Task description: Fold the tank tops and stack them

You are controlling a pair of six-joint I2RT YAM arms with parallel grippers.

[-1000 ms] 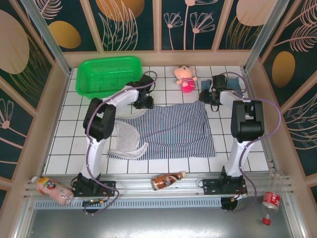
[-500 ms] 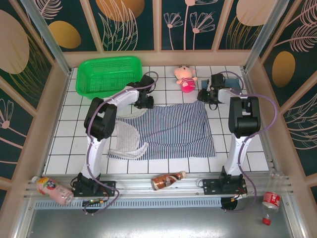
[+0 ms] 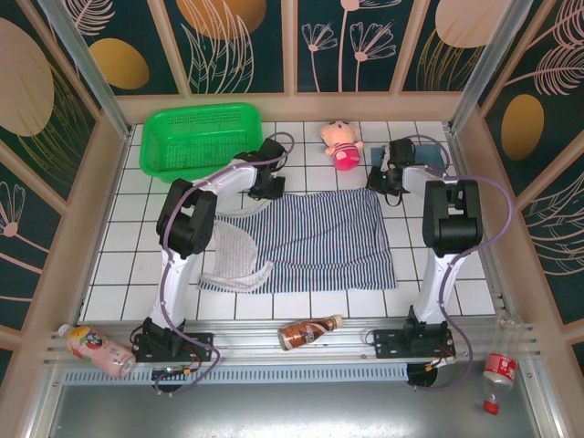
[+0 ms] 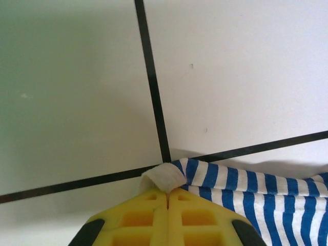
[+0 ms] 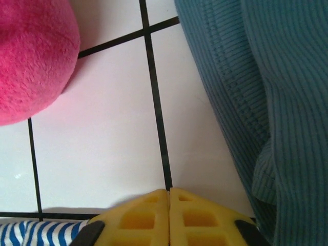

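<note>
Navy-and-white, the striped tank top [image 3: 310,242] lies spread flat mid-table, its near hem toward the arm bases. At its far left corner the left gripper [image 4: 167,190] pinches the white hem between closed fingers. The right gripper [image 5: 168,190] is closed at the far right corner; whether it caught cloth cannot be told. Both corners should lift together and travel evenly to the near hem. Farther back, the teal tank top [image 5: 266,102] lies bunched near the pink doll [image 3: 342,143].

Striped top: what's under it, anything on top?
Under the striped tank top: white tiled table shows around it; the covered area is unseen. On top: only its own folded-over near-left part. Left gripper pinches a far corner.
</note>
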